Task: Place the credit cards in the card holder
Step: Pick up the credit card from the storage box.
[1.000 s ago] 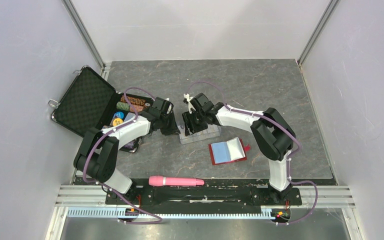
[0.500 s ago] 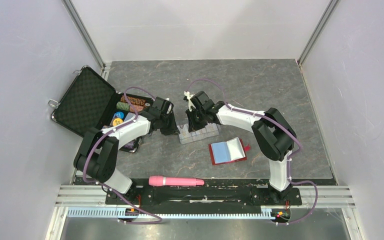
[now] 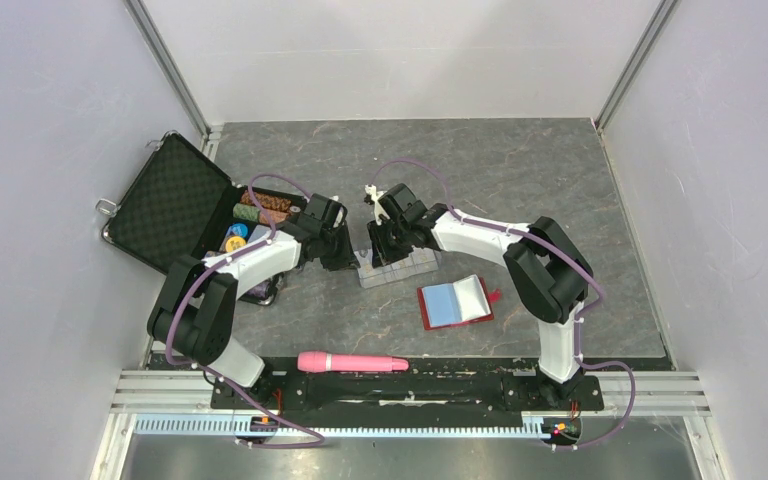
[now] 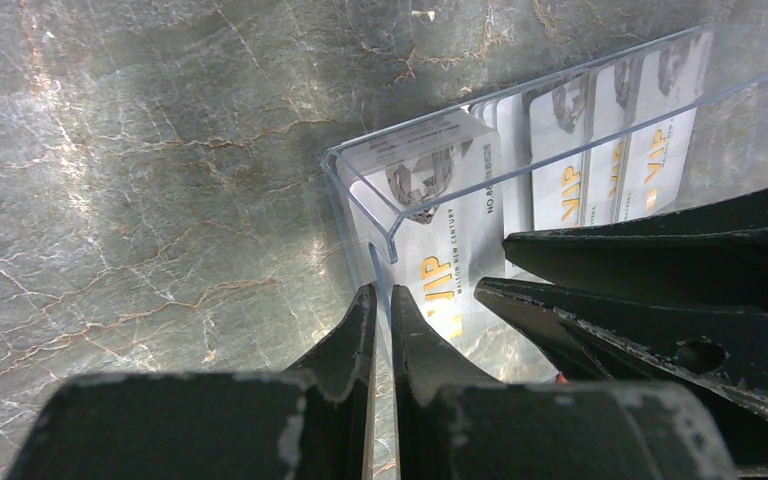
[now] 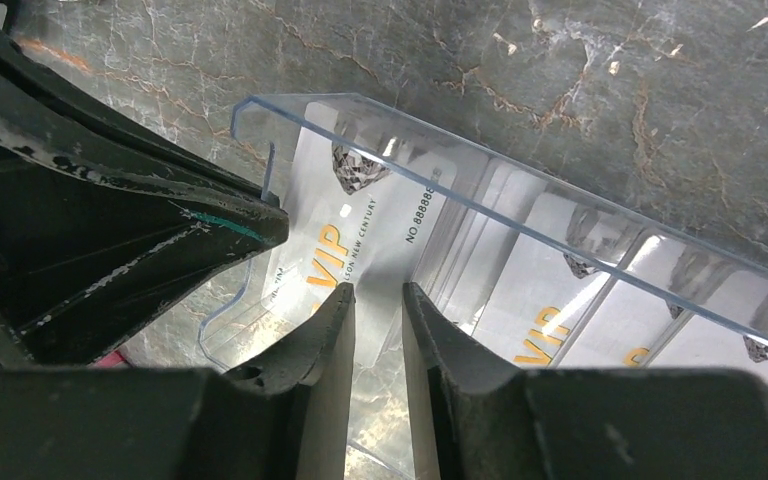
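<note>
1. The card holder [image 3: 454, 303] lies open at five o'clock from the clear case [image 3: 415, 266]; its pockets show no card; nothing is done yet.
2. The left gripper [image 4: 382, 295], almost closed, seems to pinch the end wall of the case.
3. The credit cards [image 5: 380, 215] all stand in the case; the right gripper [image 5: 378, 292], slightly parted, is over the first one and seems to hold nothing.

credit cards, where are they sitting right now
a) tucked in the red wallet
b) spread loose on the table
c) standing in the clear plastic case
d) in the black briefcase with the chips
C: both wrist views show the credit cards lined up in a row inside the clear plastic case, while the card holder lies open on the table apart from it.
</note>
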`<state>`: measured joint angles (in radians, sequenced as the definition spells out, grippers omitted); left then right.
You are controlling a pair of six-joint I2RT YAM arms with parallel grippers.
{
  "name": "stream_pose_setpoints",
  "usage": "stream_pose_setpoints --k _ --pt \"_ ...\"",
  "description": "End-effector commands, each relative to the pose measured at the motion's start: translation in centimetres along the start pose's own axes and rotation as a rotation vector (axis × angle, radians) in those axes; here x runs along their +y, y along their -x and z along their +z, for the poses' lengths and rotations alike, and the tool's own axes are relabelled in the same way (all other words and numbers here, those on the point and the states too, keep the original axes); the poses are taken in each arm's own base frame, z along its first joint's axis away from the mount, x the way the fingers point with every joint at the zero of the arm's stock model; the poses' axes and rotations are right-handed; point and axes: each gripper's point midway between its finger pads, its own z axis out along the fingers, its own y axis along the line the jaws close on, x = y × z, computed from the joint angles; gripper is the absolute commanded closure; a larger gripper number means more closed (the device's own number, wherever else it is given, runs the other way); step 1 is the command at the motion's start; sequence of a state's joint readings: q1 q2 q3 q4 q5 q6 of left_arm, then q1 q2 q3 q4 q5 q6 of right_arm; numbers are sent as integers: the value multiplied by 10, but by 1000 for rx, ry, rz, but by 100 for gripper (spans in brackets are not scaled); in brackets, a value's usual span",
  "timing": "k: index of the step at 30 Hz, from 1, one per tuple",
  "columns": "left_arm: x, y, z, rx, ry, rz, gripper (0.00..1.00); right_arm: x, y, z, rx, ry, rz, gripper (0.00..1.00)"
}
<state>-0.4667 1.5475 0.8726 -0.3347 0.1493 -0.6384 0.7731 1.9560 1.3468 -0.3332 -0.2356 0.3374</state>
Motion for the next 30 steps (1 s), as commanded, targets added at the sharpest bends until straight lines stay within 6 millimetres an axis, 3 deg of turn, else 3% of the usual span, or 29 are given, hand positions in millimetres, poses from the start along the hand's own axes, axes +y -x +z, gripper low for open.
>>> stream_pose_setpoints --k 1,14,24,30 --pt "5 -8 9 29 20 51 98 28 24 -20 -71 68 -33 75" --pt "5 -8 10 30 20 55 98 45 37 -30 -116 123 -27 79" --pt "5 -8 9 30 21 59 98 53 39 -33 -143 166 14 98" --pt "6 -8 9 30 23 62 98 48 29 -22 -117 171 40 91"
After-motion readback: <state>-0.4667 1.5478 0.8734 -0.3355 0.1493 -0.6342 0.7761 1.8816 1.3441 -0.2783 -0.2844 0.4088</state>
